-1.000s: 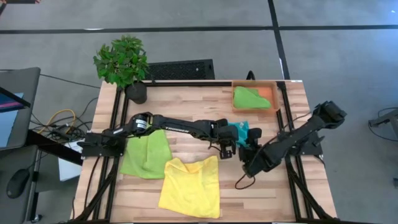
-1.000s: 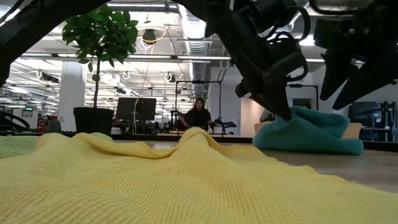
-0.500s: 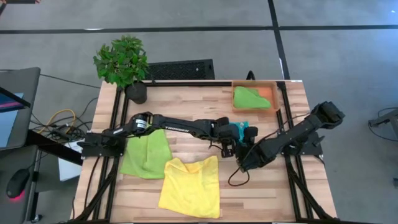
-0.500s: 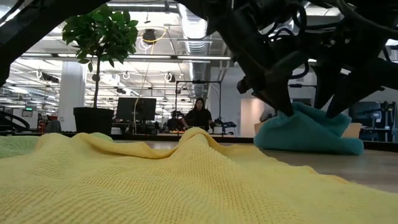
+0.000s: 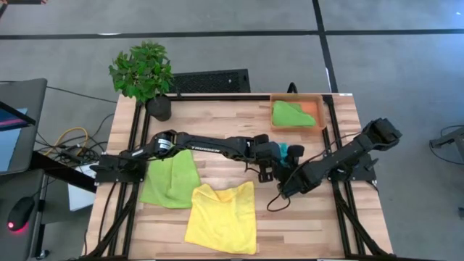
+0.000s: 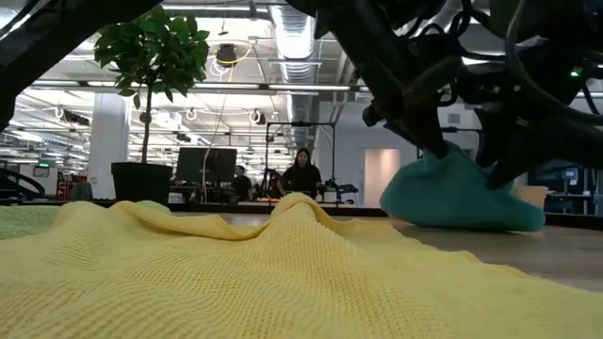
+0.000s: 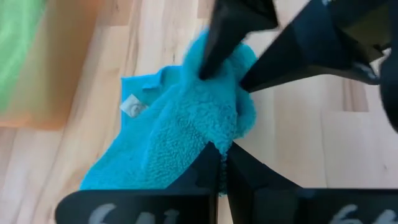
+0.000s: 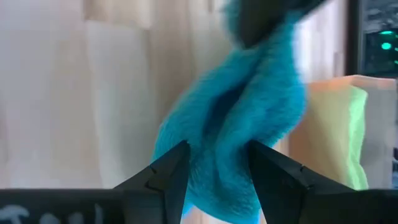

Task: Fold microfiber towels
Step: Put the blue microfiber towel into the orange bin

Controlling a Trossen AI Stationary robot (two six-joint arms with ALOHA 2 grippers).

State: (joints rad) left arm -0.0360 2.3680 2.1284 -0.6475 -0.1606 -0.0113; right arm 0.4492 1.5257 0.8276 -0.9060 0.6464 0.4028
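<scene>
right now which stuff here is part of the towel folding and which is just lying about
Job: teal towel, yellow towel, lime towel, green towel in the orange tray.
Lying about: potted plant, monitors, person behind the table.

The right gripper (image 5: 285, 176) has been lowered onto the teal towel (image 5: 288, 151). The towel, pinched by the left gripper (image 5: 270, 170), has been bunched into a rounder mound.
</scene>
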